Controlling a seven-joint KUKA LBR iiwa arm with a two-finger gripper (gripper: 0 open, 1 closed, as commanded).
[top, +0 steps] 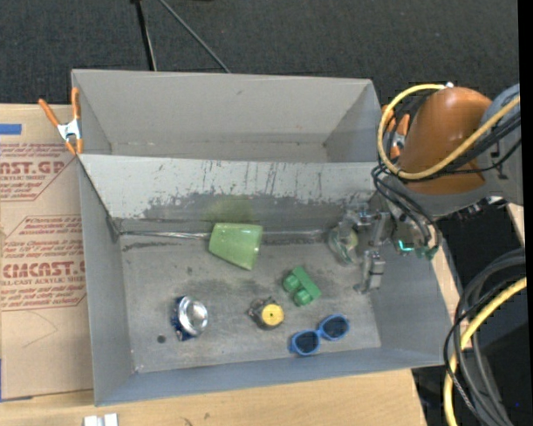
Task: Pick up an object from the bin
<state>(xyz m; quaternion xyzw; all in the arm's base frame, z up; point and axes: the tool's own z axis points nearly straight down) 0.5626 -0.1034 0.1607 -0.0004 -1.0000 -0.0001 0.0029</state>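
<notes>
Green block (300,286) is lying right of centre on the bin (246,121) floor. End effector (370,270) is hanging just right of it, apart; clenched or released, cannot tell. Blue sunglasses (320,334) are lying nearer, pale green cup (235,244) farther left.

Red print on the cardboard (31,225) left of the bin (107,283) reads "CELL-CAST ACRYLIC SHEET".
</notes>
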